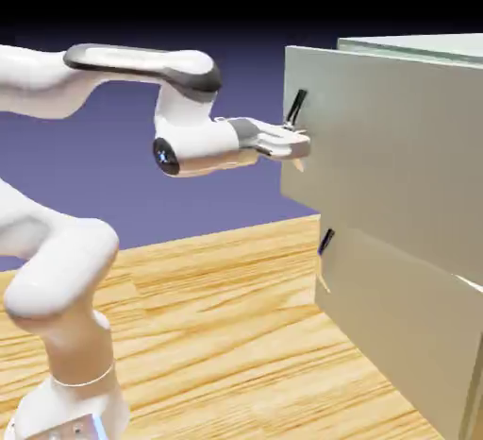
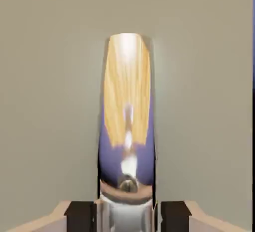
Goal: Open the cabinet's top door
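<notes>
The top door (image 1: 396, 150) fills the upper front of the cabinet (image 1: 415, 46), on the right of the exterior view, and it already stands slightly ajar: its near edge sits proud of the cabinet body and of the shorter lower panel (image 1: 396, 320). I'd say the pull has begun, with most of the swing left. The gripper (image 1: 300, 145) is level at the slim black handle (image 1: 295, 108), fingers pinched around its middle. The hand view alone shows the grip: a glossy bar (image 2: 127, 126), mirroring the wooden table (image 1: 217, 325), stands between the two dark fingertips (image 2: 79, 216). Only the exterior view shows the gap.
</notes>
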{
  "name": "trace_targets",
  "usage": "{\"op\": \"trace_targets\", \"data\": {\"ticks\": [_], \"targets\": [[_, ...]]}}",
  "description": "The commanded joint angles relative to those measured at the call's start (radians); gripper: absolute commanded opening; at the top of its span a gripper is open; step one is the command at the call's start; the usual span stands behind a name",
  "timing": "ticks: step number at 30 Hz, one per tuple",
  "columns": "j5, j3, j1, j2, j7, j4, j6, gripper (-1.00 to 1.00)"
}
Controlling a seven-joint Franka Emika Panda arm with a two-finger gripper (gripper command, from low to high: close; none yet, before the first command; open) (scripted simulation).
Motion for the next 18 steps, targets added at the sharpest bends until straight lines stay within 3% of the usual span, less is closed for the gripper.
{"op": "trace_targets", "data": {"ticks": [1, 5, 8, 14, 18], "targets": [[-0.012, -0.036, 0.035, -0.002, -0.01, -0.014, 0.0, -1.0], [-0.011, -0.171, 0.18, 0.036, -0.124, -0.017, 0.056, -1.0], [-0.126, -0.25, 0.241, -0.024, -0.063, -0.075, 0.035, -1.0], [-0.212, -0.102, 0.036, -0.148, 0.164, -0.134, -0.129, -1.0], [-0.378, -0.207, 0.055, -0.236, 0.244, -0.213, -0.22, -1.0]]}}
